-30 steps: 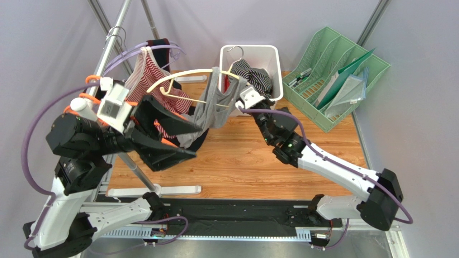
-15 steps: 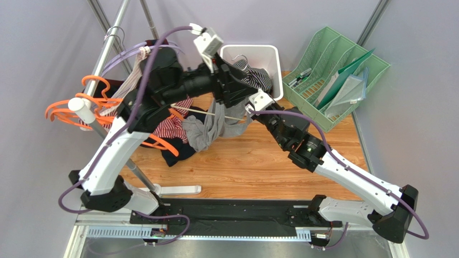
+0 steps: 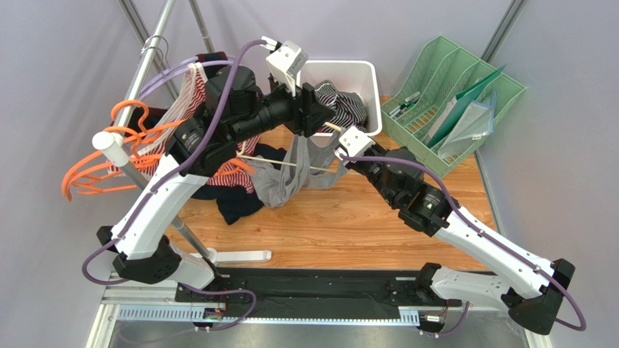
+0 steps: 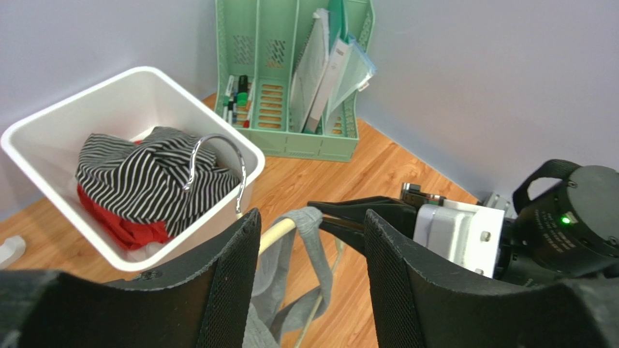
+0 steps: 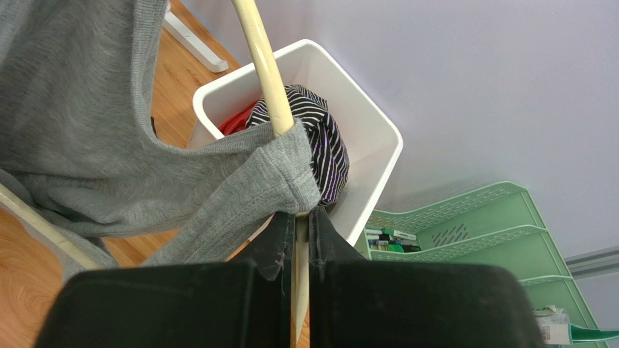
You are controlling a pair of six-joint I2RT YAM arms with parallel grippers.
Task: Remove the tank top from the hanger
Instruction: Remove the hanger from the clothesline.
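While my right hand (image 5: pixel 296 217) is clamped shut on one tip of the hanger (image 5: pixel 265 65), my left hand (image 4: pixel 311 217) stands open. Its fingers (image 4: pixel 232 275) sit either side of a strap of the grey top (image 4: pixel 280 268), and I see no contact with it. That strap loops over the hanger's arm just beyond my right fingertips. From there the top hangs in loose folds above the desk (image 3: pixel 349 217) near the middle, left of my right arm. The hanger lies tilted, its thin lower bar crossing over the cloth. The white bin (image 3: pixel 338 65) sits at the far side just behind both hands, with striped clothes (image 4: pixel 145 174) inside. A green file rack (image 3: pixel 458 94) stands at the far right.
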